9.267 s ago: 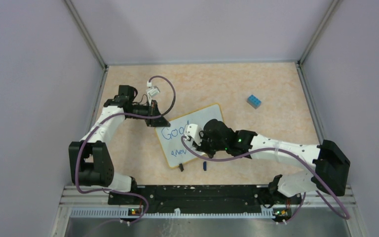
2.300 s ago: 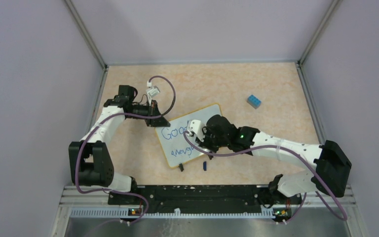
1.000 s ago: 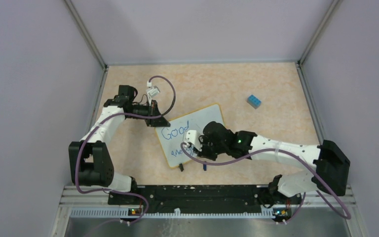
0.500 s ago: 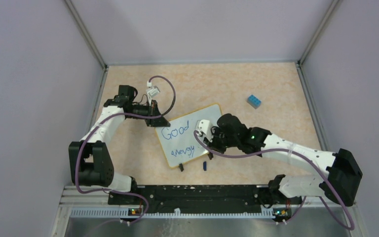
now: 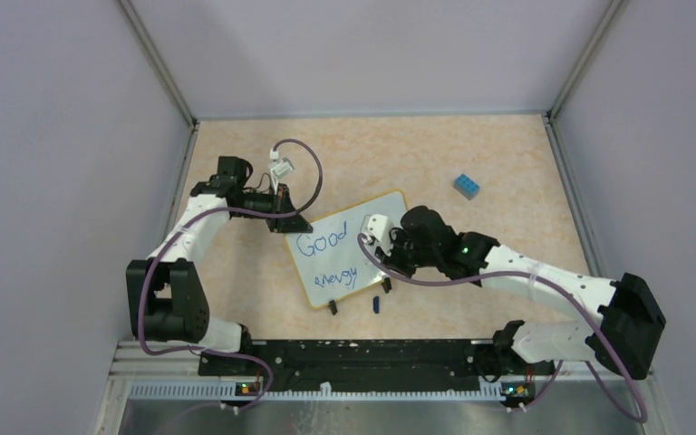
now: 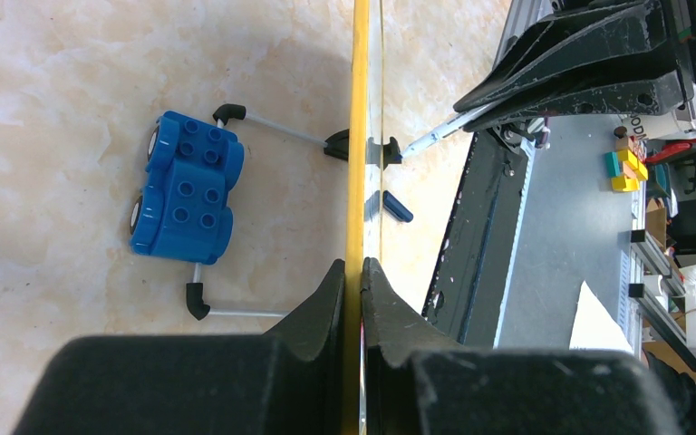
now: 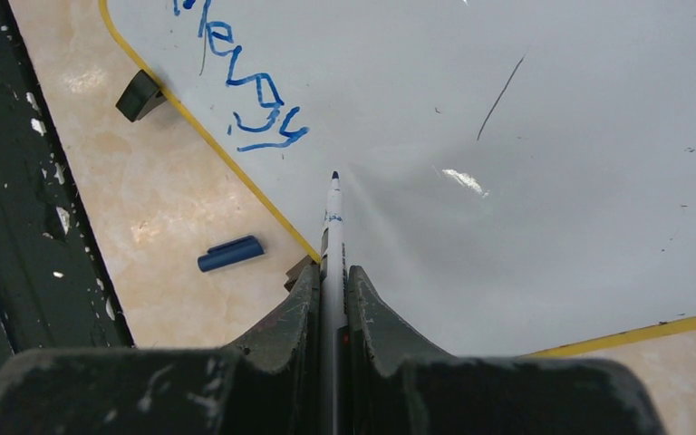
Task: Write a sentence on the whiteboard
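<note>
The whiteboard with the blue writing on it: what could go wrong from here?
The left tool pinches the whiteboard only by its thin yellow edge; a hard push from the marker might shift or tip it. The right tool holds the marker's tip close to the sentence, so a stray stroke might smear it. The loose marker cap nearby could get knocked away.

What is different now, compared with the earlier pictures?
The right end effector, shut on the marker, moved right, off the lettering; the second line of the sentence grew longer. Nothing was let go. The left end effector stayed clamped on the whiteboard; blue block and marker cap did not move.
</note>
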